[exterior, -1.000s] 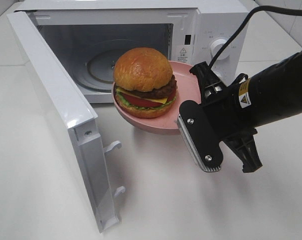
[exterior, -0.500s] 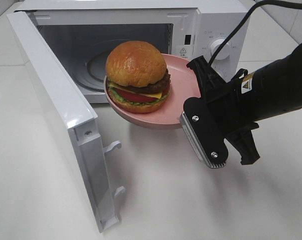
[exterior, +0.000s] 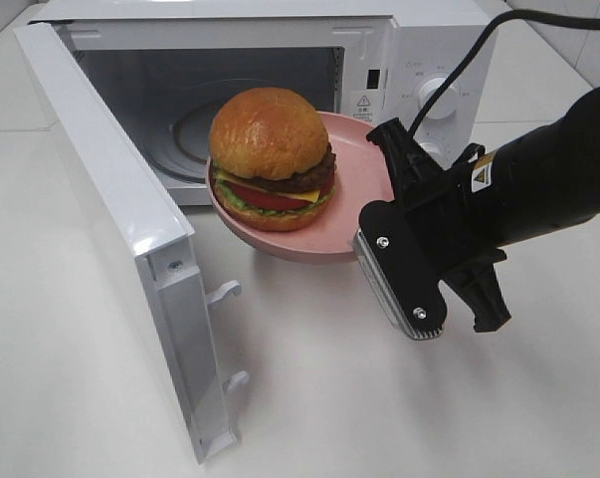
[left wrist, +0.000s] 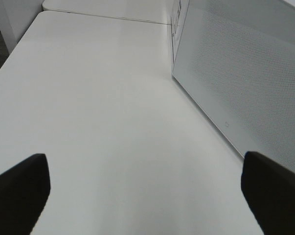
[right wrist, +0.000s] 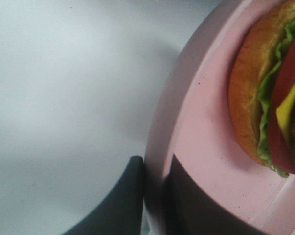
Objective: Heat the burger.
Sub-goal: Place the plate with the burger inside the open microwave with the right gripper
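- Over the last second the plate (exterior: 367,179) slides across toward the open microwave (exterior: 419,60) and rises a touch. In the last half of it, it hardly budges.
- So we reckon we're mid-load. The burger (exterior: 272,159) is in the air right at the mouth of the microwave, in front of the glass tray (exterior: 195,129), not inside yet. The door (exterior: 110,219) is swung wide, so nothing blocks the way in.
- The right claw (right wrist: 154,198) is pinched nearly shut on the plate's rim, one finger on top and one underneath. It only has the plate, not the food.
- The burger sits upright on the side of the plate away from that claw, with bare pink plate between them.
- The left claw (left wrist: 147,193) is wide open with nothing in it, hanging over the table (left wrist: 88,98) beside the microwave's open door.
- Our guess is that what's left is pushing in, setting down, letting go and shutting the door.
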Tool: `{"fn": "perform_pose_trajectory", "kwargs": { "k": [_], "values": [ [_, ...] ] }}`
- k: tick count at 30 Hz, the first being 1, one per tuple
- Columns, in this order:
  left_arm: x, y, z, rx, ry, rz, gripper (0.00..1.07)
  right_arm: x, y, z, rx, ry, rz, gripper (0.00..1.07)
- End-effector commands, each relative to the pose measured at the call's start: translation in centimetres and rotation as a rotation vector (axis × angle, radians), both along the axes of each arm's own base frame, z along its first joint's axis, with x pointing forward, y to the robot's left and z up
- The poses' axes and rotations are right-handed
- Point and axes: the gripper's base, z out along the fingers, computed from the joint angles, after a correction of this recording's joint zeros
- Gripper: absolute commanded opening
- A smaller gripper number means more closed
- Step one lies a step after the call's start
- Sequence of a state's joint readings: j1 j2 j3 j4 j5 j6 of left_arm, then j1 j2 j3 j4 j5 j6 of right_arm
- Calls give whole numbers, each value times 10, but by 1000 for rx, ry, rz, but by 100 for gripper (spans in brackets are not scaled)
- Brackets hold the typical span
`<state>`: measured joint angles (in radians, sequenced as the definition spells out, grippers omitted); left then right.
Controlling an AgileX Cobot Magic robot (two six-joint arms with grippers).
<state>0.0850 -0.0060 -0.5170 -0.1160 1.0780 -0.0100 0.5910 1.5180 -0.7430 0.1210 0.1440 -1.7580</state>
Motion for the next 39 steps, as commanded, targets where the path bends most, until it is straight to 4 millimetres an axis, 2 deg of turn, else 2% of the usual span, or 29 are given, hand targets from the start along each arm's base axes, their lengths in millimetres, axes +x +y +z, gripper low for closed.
{"fn": "perform_pose_trajectory", "kwargs": {
  "k": [1,9,11,14,39],
  "values": [
    [-2,0,1,-6,-24,-6,98,6,8,3,47,-63,-4,0],
    [-2,0,1,-6,-24,-6,98,8,19,-3,54,-56,9,1],
    [-2,0,1,-6,-24,-6,98,13,27,-2,63,-60,14,1],
    [-2,0,1,-6,-24,-6,98,15,29,-1,66,-64,14,1],
    [-2,0,1,-6,-24,-6,98,67,68,-14,76,-52,0,2]
  ]
}}
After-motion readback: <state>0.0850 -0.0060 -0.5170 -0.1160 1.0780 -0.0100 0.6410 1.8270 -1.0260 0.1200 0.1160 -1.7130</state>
